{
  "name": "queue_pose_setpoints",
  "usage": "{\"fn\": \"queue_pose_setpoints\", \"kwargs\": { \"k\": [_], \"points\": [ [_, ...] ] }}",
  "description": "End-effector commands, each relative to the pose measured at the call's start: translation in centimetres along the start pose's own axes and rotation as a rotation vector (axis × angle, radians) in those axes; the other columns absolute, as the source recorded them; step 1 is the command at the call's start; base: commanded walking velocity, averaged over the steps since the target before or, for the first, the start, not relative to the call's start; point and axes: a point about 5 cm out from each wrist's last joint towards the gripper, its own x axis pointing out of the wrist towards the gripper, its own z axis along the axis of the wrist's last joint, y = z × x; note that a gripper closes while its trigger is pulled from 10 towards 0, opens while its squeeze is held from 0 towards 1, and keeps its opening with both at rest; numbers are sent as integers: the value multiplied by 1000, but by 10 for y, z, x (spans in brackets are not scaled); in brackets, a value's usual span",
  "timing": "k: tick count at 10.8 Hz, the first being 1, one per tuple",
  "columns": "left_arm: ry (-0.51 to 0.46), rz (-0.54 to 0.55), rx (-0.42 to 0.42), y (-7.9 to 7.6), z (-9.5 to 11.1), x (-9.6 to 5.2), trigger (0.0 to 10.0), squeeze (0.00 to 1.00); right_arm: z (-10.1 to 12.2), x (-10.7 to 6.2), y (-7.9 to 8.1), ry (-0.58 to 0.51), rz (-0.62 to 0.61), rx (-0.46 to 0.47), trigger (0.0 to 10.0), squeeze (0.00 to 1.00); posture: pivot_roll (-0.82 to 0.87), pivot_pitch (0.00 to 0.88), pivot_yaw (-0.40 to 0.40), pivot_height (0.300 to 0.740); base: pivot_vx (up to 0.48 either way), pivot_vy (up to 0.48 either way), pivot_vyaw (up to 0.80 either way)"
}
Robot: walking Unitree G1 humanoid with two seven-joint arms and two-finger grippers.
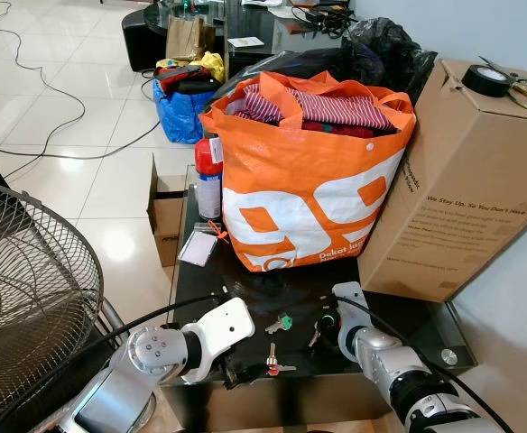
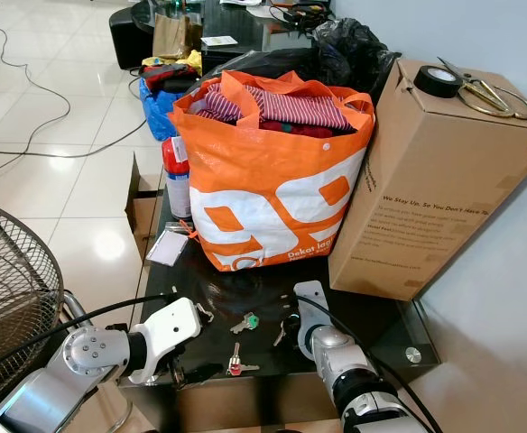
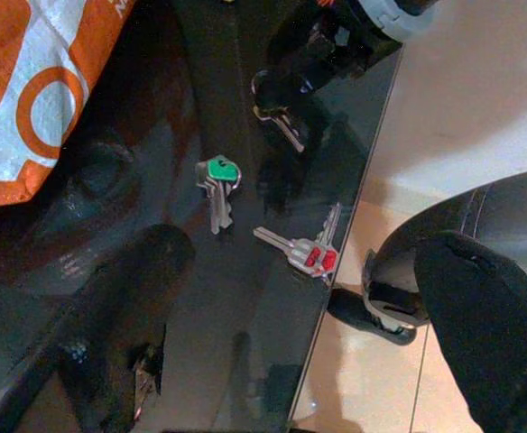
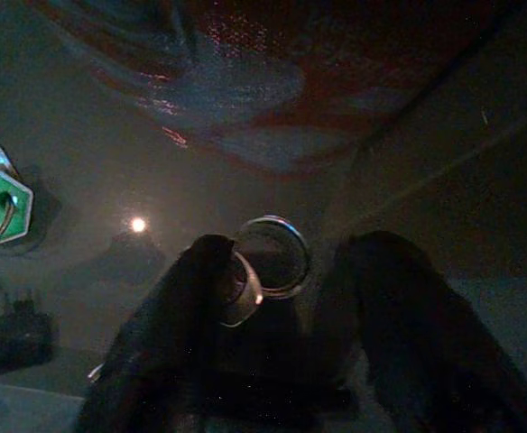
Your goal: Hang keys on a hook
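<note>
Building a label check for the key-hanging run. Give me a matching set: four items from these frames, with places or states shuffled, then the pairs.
Items:
1. green-capped key
2. red-capped key
3. black tape roll
4. right gripper

Places or states:
A. on top of the cardboard box
B. fingers either side of a key ring
C. at the black table's front edge
D. mid-table, in front of the orange bag

Pairs: 1-D, 2-C, 3-A, 4-B

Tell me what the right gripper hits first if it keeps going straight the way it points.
Probably the key ring lying between the right gripper's fingers on the black table; beyond it stands the orange bag, though depth is unclear.
</note>
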Motion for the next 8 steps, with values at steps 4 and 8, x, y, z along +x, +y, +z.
{"fn": "queue_pose_setpoints", "kwargs": {
  "k": [4, 8],
  "points": [
    [-22, -16, 12, -4, 8, 3, 10000, 0, -9, 0, -7, 47, -31, -20, 0, 0, -165, 0, -89, 740, 0, 0, 0],
    [-26, -19, 8, -7, 9, 6, 10000, 0, -10, -1, -13, 46, -76, -47, 0, 0, -171, 0, -95, 740, 0, 0, 0]
  ]
}}
